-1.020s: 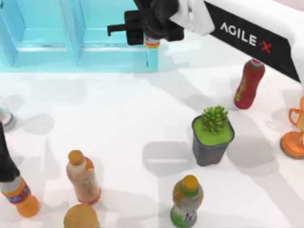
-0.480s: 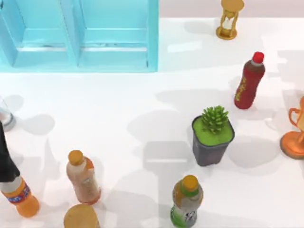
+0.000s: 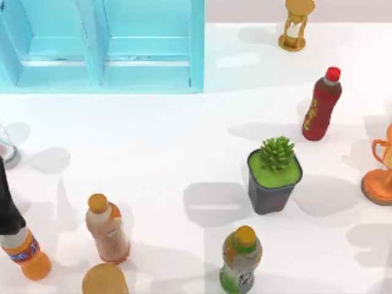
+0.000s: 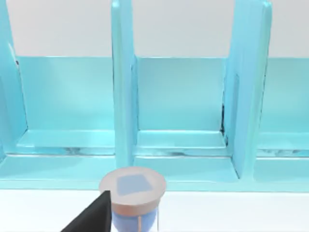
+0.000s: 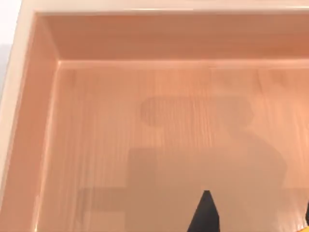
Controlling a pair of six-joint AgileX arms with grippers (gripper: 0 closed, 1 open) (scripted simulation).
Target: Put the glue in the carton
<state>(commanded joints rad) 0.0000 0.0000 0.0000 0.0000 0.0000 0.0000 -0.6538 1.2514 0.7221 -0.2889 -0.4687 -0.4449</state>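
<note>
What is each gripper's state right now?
Left gripper: cannot be told, near the lidded jar.
Right gripper: cannot be told, above the wooden carton.

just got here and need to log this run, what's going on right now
The right gripper hangs over the open wooden carton, its shadow falling on the carton's bare floor. Whether it holds the glue cannot be told. The left arm sits parked at the table's left edge, its wrist camera facing the teal rack and a tan-lidded jar.
</note>
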